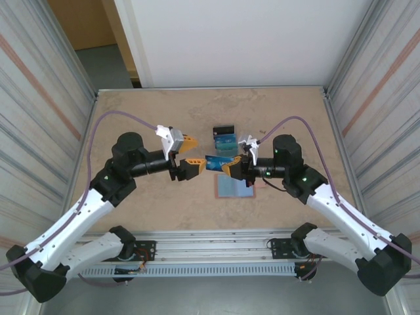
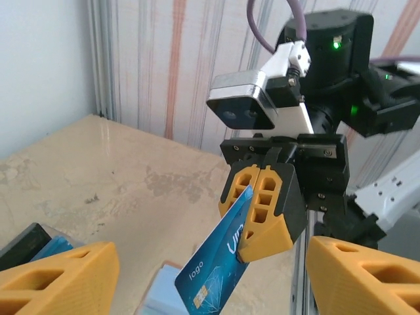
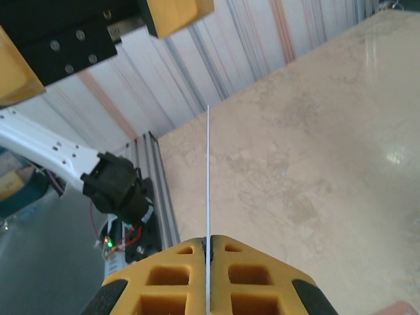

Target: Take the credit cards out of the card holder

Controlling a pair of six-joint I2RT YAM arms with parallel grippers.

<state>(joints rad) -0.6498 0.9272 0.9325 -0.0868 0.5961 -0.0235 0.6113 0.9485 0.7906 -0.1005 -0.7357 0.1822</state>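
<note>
Gaping with its jaws apart, the left claw (image 1: 195, 152) hangs over the middle of the counter (image 1: 144, 118), just beside the free end of a blue credit card (image 1: 216, 161). The right claw (image 1: 231, 168) is clamped on that card's other end. Beneath it the card holder (image 1: 235, 188) lies open, and other credit cards (image 1: 224, 136) are stacked toward the far edge
</note>
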